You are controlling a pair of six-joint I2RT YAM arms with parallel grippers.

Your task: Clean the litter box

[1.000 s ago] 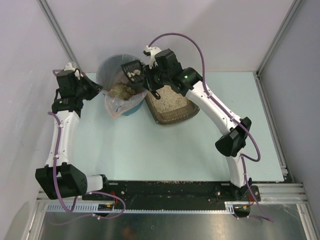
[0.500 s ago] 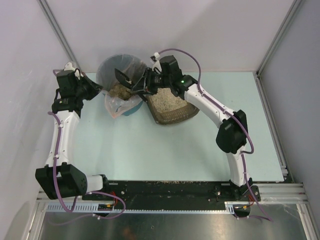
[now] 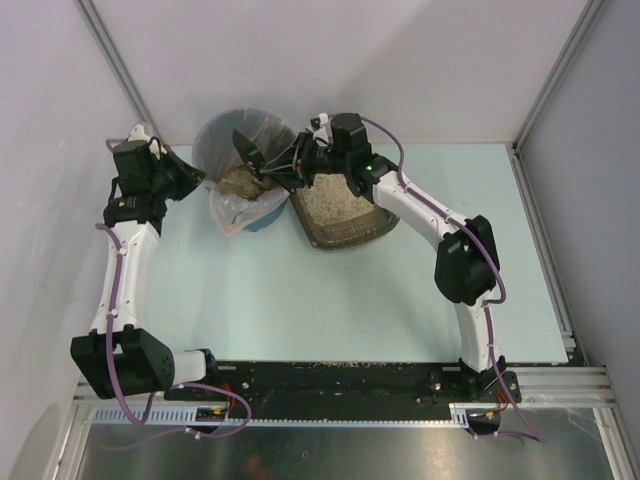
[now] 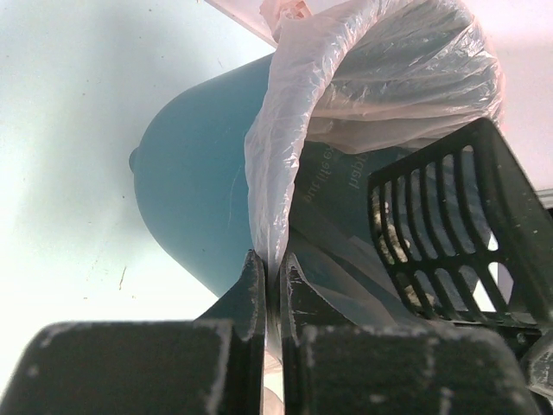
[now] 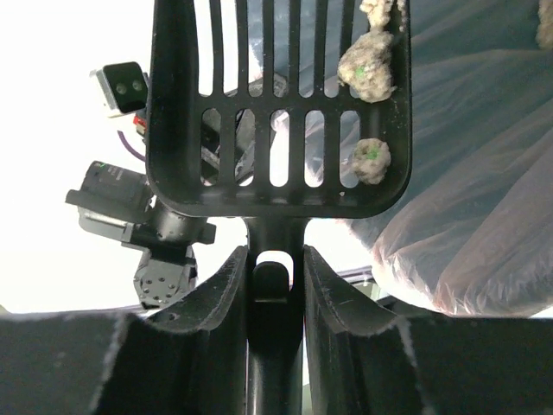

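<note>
Tipping the slotted scoop (image 5: 276,203) over the teal bin (image 4: 199,199), handle clamped tight in the right hand (image 5: 276,277), to shed clumps (image 5: 370,162). Pinching the clear liner (image 4: 346,78) fast in the left hand (image 4: 270,294), probably to steady the bin. Parked just beside it on the tabletop (image 3: 300,290): the litter box (image 3: 345,243), for short trips.

Left arm (image 3: 120,280) stretched forward along the left side, wrist turned inward. Left gripper (image 4: 270,285) pinched tight on bin liner (image 4: 285,156). Right arm (image 3: 420,205): elbow out right, forearm angled far-left. Right gripper (image 5: 275,259) clamped on litter scoop (image 5: 276,203) handle.
</note>
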